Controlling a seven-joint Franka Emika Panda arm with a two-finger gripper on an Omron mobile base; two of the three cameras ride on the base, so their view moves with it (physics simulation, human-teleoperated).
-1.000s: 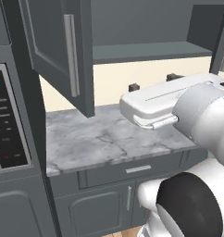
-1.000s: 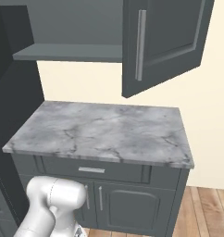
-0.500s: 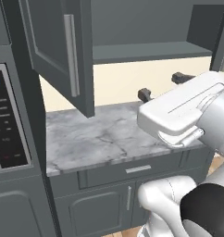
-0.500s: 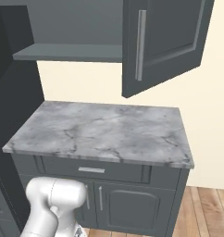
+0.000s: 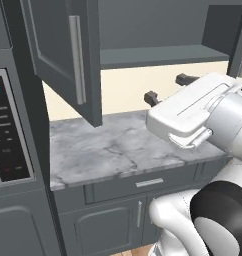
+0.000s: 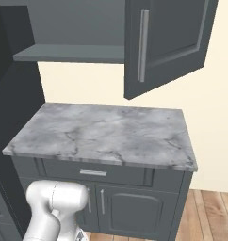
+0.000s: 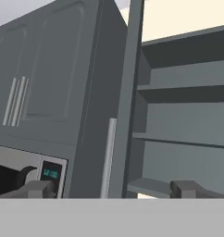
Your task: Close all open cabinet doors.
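- A microwave panel point(image 5: 10, 135) sat at the far left, set in a tall dark unit.
- The left cabinet door point(image 5: 68, 55) stood swung open above the marble tabletop point(image 5: 113, 150), silver handle point(image 5: 77, 60) facing out.
- The gripper point(image 5: 168, 89) hovered over the tabletop with its jaws spread wide and holding nothing, below the open shelf point(image 5: 163, 55).
- The right cabinet door point(image 6: 165, 42) also hung open.

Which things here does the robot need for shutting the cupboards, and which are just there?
For the job:
left cabinet door, swung open
right cabinet door, swung open
gripper, jaws apart

Just there:
marble counter
drawer
microwave panel
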